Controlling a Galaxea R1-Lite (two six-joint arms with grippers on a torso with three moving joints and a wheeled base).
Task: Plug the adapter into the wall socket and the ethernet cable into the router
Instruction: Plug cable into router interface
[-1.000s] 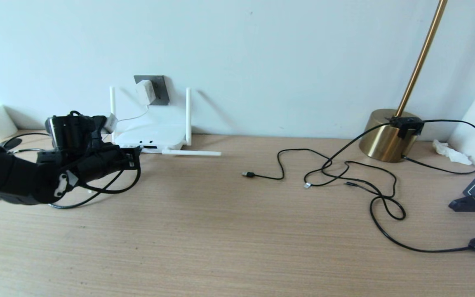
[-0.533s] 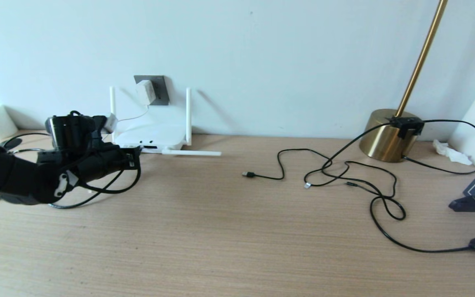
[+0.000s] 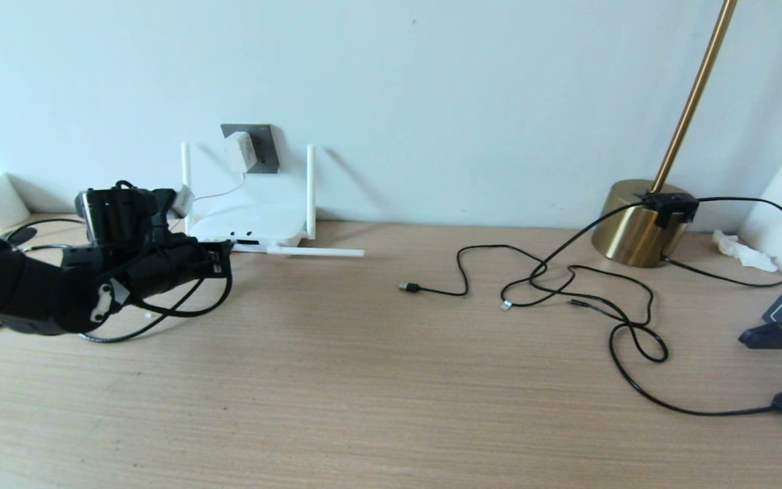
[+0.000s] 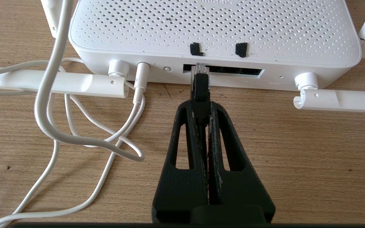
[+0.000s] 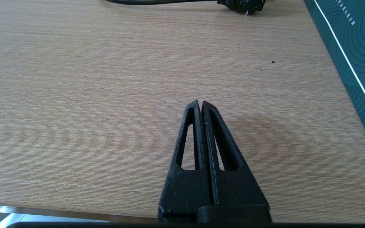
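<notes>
We've got the left end effector (image 4: 201,106) clamped on the ethernet cable (image 4: 200,91) just behind its clear clip — light, brittle, boot stiff enough to push — at the router (image 4: 214,34) port mouth on the table (image 4: 296,152).

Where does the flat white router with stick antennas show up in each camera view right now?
Head view: the flat white router sits far left against the wall, below the dark grey wall socket, just beyond the left gripper.
Left wrist view: it fills the upper part, its port edge facing the gripper.
Right wrist view: not in it.
Shared landmark: the folded-down white antenna lying on the table.
</notes>
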